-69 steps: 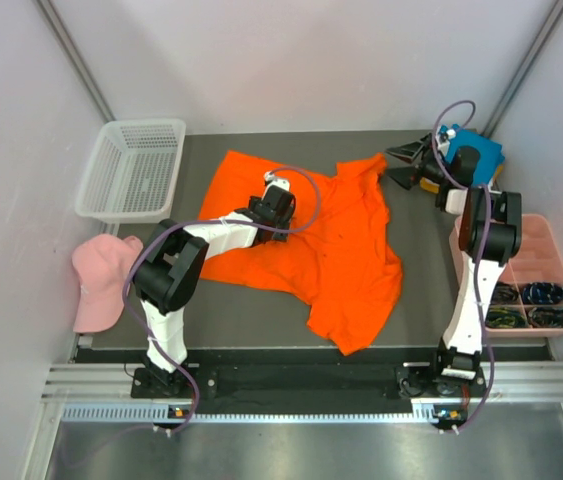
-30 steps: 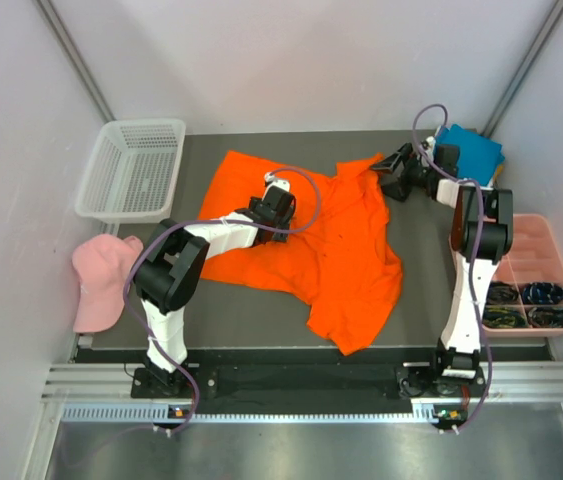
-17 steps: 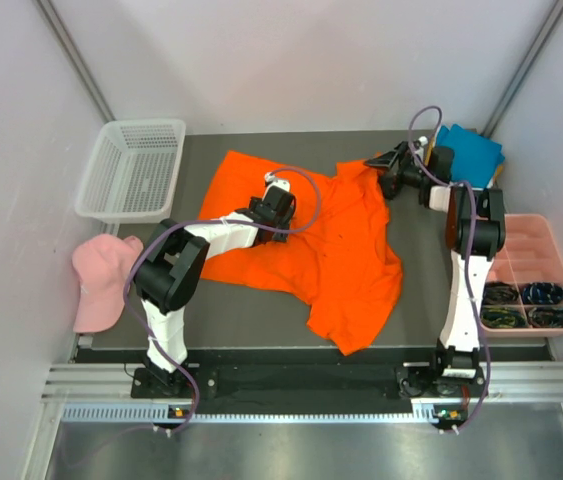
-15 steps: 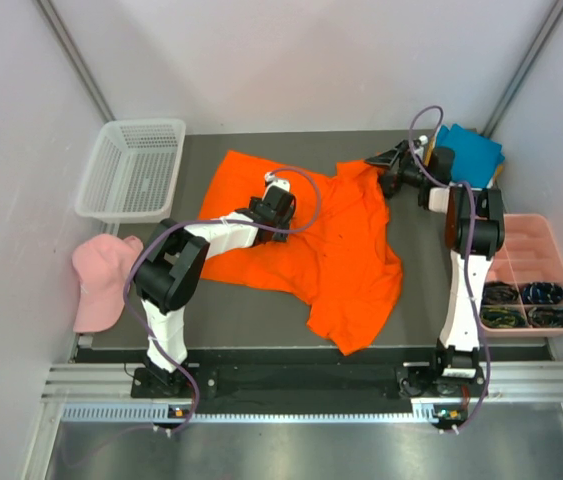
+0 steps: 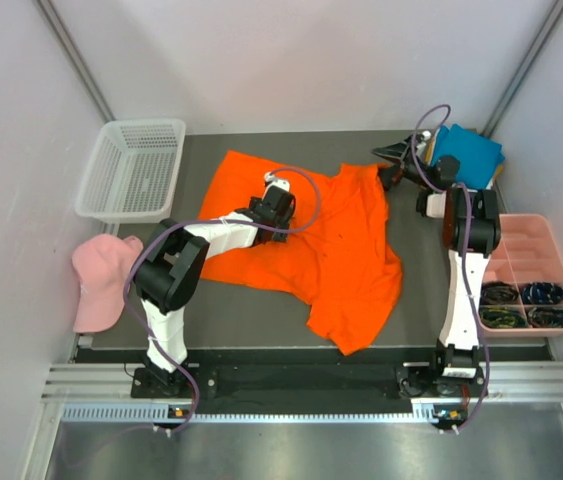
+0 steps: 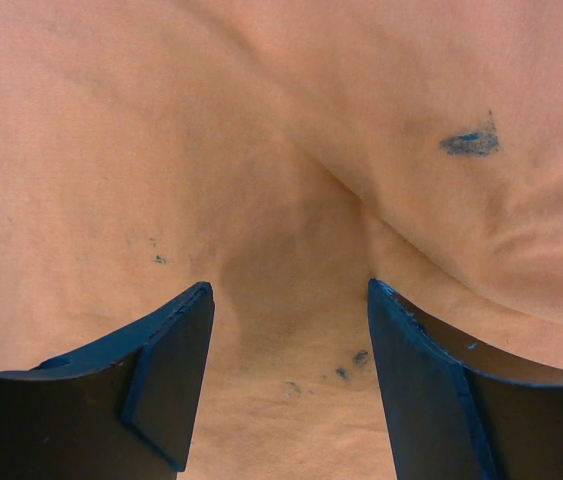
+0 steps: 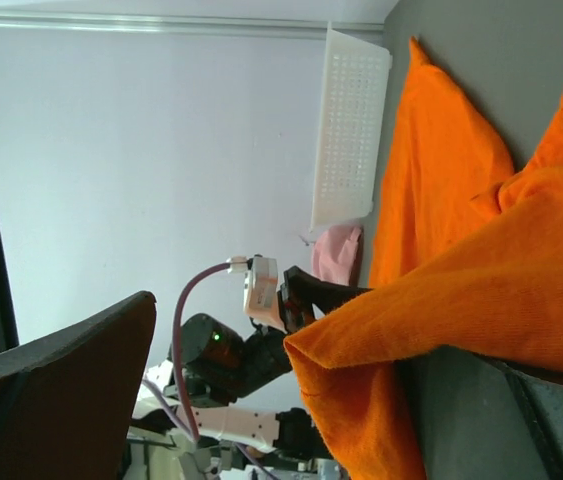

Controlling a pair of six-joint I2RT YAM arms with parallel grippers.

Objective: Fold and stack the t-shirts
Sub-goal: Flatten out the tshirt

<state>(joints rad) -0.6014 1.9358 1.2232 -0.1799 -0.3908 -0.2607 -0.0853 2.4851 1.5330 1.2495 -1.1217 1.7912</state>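
1. Just right of the white plastic mesh basket (image 5: 146, 124), on the dark mat (image 5: 231, 305): bright orange t-shirt (image 5: 346, 250), soft matte knit, spread open but rumpled, crossed by shallow folds.
2. Far right of the basket, level with it: teal blue t-shirt (image 5: 476, 152), folded into a flat square.
3. Just on the near side of the basket: pale pink cap (image 5: 96, 275), rounded and soft.
4. Left gripper (image 6: 288, 295) right of the basket, over the orange shirt's middle: dark blunt fingers (image 6: 176, 350) well parted, tips down at the cloth, a soft ridge between them, not pinched.
5. Right gripper (image 5: 389, 167) further right of the basket, at the orange shirt's far sleeve: jaws spread wide, a fold of sleeve draped between them over one finger, nothing clamped.
6. Against two seconds back: right gripper, already at the sleeve's edge beside the teal shirt, shifted slightly toward the basket and turned a little, sleeve corner slightly reshaped; left arm and shirt body unmoved.
7. On the orange cloth in the left wrist view: one small blue smudge (image 6: 469, 142) and a few dark specks, too blurred to read as writing.
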